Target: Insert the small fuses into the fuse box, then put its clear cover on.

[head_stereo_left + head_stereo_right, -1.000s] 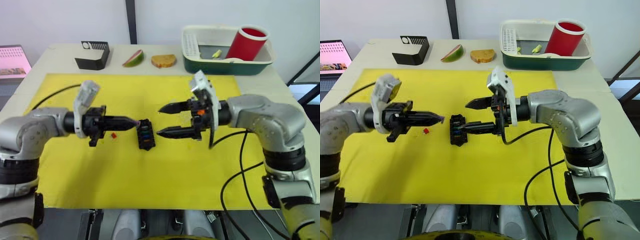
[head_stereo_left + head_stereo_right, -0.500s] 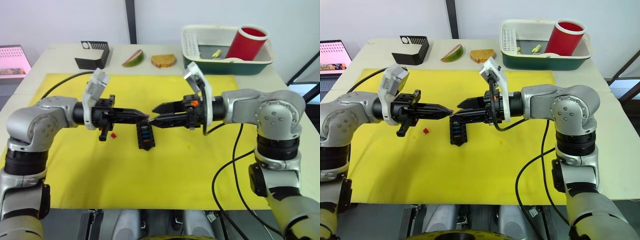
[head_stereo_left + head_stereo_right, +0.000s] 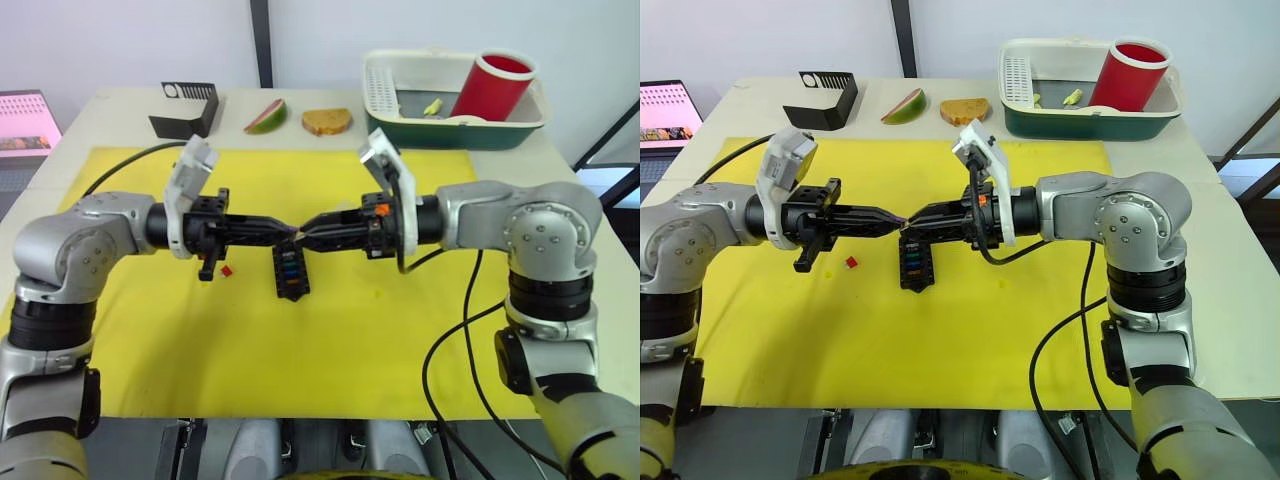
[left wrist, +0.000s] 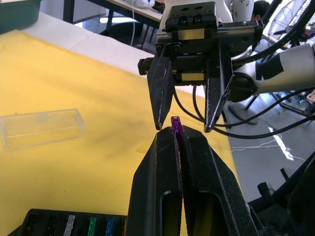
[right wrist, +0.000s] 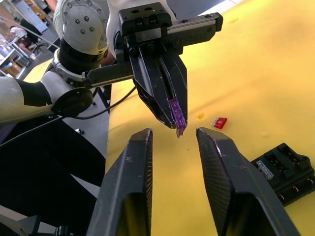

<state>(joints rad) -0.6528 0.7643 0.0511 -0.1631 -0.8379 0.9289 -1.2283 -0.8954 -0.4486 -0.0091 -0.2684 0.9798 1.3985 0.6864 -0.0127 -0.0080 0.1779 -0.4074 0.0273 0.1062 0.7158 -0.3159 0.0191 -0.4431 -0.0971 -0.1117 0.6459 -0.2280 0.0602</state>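
Right gripper (image 5: 174, 142) brought in from well apart a second ago, jaws narrowed but still parted, now straddling the tip of the purple fuse (image 4: 175, 125). Left gripper (image 4: 179, 138) raised over the same second, jaws clenched on that fuse, held tip to tip with the right above the fuse box (image 3: 290, 270). Probably a hand-over or re-grip, to get the fuse squared before seating it.

Below and between the jaws: fuse box with pale grey, green, blue and orange fuses already slotted. Red fuse (image 3: 227, 270) loose on the yellow mat (image 3: 330, 350), just under the left jaws. Clear cover (image 4: 40, 128) lying flat beyond the box, not yet fitted.

Orange fuse only just made out. Box partly cut off in both wrist views.
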